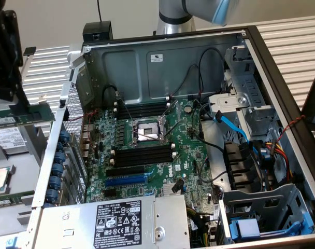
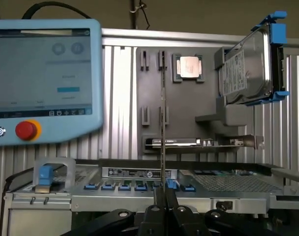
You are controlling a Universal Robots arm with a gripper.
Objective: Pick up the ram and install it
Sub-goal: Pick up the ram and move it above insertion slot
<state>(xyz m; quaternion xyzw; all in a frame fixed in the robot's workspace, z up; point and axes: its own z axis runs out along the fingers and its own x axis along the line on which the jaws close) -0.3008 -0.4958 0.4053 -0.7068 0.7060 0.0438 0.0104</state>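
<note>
In the wrist view my gripper is shut on the ram. The ram is seen edge-on as a thin dark line rising from between the fingertips. It hangs above the parts holder beside the open computer case. The exterior view shows the motherboard inside that case, with long black memory slots below the processor socket and more slots above it. Part of my arm shows beyond the case's far wall.
A grey parts holder carries a processor, a hard drive in a blue frame and a card. A teach pendant stands beside it. Cables, a drive cage and the power supply crowd the case.
</note>
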